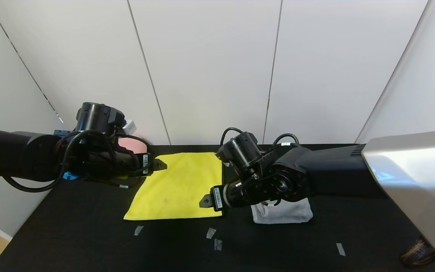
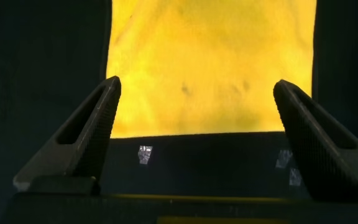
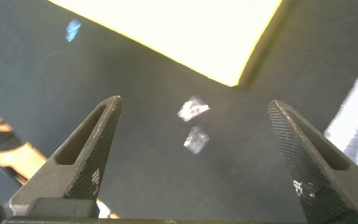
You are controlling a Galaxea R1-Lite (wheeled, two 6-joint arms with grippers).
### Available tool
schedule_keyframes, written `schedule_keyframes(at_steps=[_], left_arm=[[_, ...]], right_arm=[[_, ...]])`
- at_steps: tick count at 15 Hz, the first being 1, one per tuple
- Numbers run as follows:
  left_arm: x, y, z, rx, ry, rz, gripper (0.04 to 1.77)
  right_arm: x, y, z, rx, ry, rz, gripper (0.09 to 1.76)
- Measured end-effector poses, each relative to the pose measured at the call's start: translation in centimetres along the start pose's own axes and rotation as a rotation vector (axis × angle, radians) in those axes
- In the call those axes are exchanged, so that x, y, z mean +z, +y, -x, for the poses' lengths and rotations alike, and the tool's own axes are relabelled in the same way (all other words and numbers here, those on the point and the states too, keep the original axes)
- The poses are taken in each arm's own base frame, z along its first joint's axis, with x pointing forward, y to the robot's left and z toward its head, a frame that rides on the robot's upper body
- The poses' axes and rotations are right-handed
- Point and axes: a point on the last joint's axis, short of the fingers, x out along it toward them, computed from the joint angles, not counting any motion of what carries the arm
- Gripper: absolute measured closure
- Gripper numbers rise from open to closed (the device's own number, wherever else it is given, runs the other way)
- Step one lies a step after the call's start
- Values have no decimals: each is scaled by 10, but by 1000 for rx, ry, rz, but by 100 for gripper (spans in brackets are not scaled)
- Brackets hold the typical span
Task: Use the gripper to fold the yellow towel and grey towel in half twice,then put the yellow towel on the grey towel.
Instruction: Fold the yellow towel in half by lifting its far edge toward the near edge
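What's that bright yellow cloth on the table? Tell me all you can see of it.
The yellow towel is a soft, thin-looking cloth spread flat on the black table, with faint dark smudges near its middle. The open left end effector hovers at its far left corner; the open right end effector hovers at its near right corner. Neither grips it.

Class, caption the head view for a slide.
Both open grippers, left and right, flank the flat yellow towel.

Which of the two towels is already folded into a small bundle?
The grey towel, a compact bundle beneath the right arm. The yellow towel lies spread flat between both open grippers.
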Motion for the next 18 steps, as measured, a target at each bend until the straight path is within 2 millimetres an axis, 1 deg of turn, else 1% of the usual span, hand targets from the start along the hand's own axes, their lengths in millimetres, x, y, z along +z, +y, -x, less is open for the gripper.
schedule_keyframes(at_steps=[8, 9, 10, 11, 16, 18], left_arm=[[0, 0, 0, 0, 1, 0, 9], [-3, 3, 1, 7, 9, -1, 9], [-11, 23, -2, -2, 45, 13, 9], [-13, 29, -3, 3, 53, 24, 9], [-31, 58, -8, -45, 134, 63, 9], [-36, 66, -11, -61, 155, 63, 9]], right_arm=[[0, 0, 0, 0, 0, 0, 15], [-1, 2, -2, 3, 2, 3, 15], [-2, 2, -9, 3, 7, 6, 15], [-2, 2, -18, 2, 11, 7, 15], [-1, 2, -33, 1, 16, 8, 15], [1, 3, -37, -2, 23, 8, 15]])
